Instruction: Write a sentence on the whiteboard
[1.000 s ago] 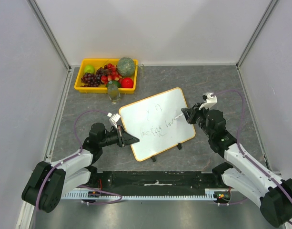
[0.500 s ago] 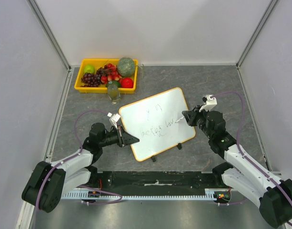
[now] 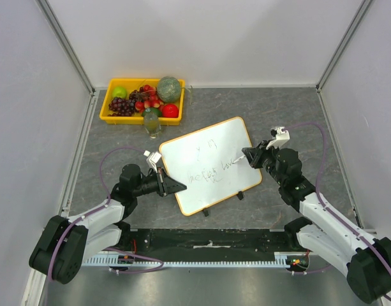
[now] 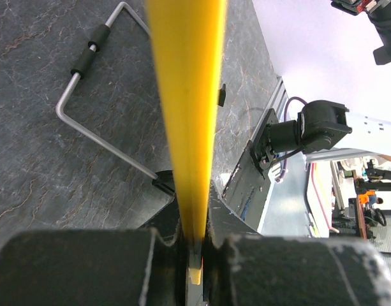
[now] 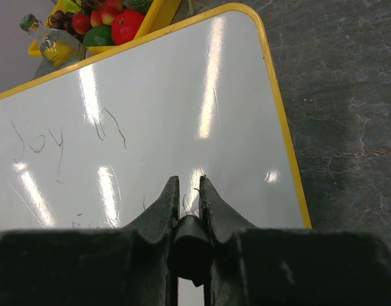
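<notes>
From above, the whiteboard sits at the middle of the grey table, turned so that its long edges run from lower left to upper right. The left gripper comes in from the left and is clamped on the board's left edge, near the near corner. The right gripper is over the board's right end, closed on a marker whose tip points at the end of the lower line of the sentence. A fainter upper line sits above it. Well behind the board, a yellow tray of fruit stands at the back left, with a small bottle just in front of it.

In the left wrist view, the board's yellow frame runs edge-on from the top of the picture straight down into the left gripper, whose jaws are pressed tight against both of its faces. A bent wire stand with a black sleeve lies on the table to the left of the frame.

In the right wrist view, the right gripper hangs just over the white surface. Its fingers are nearly together, pinching the dark marker body. The words "Joy in" lie ahead and to the left. The board's rounded corner is at upper right, and the tray and bottle are beyond its far edge.
</notes>
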You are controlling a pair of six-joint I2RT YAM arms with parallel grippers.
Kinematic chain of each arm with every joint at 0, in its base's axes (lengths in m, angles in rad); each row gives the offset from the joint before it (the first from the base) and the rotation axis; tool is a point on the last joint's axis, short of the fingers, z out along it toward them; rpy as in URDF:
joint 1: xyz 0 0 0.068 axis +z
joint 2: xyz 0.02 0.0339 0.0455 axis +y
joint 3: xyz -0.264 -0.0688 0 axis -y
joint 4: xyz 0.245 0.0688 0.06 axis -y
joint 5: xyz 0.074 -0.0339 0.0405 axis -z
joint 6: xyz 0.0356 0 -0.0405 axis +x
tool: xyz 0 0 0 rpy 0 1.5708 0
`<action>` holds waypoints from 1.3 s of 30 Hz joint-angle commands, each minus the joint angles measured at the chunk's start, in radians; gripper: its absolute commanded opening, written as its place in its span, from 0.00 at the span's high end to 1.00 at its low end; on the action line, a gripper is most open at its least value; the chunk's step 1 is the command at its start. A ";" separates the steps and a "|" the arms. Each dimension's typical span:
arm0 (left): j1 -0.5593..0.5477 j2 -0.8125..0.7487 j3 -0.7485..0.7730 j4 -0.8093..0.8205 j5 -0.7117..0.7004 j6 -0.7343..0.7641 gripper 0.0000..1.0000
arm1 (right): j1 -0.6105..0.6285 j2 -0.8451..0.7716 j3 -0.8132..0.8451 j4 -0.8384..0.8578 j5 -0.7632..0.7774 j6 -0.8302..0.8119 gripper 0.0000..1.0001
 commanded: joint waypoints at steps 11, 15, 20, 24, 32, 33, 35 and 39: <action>0.011 0.029 -0.018 -0.132 -0.120 0.092 0.98 | -0.023 0.032 0.003 -0.035 0.103 -0.040 1.00; 0.009 0.029 -0.019 -0.132 -0.120 0.092 0.98 | -0.035 0.038 0.019 -0.037 0.110 -0.040 1.00; 0.011 0.029 -0.018 -0.132 -0.119 0.092 0.98 | -0.050 0.050 0.045 -0.032 0.103 -0.039 1.00; 0.011 0.030 -0.018 -0.130 -0.119 0.092 0.98 | -0.053 0.069 0.061 -0.009 0.072 -0.028 1.00; 0.009 0.032 -0.018 -0.130 -0.117 0.095 0.98 | -0.052 0.090 0.068 0.017 -0.011 -0.011 1.00; 0.009 0.030 -0.018 -0.129 -0.117 0.093 0.98 | -0.053 0.086 0.063 0.018 -0.021 -0.013 1.00; 0.009 0.032 -0.016 -0.129 -0.117 0.095 0.98 | -0.053 0.078 0.058 0.012 -0.031 -0.011 1.00; 0.011 0.033 -0.016 -0.127 -0.117 0.095 0.98 | -0.052 0.052 0.031 0.021 -0.064 -0.017 1.00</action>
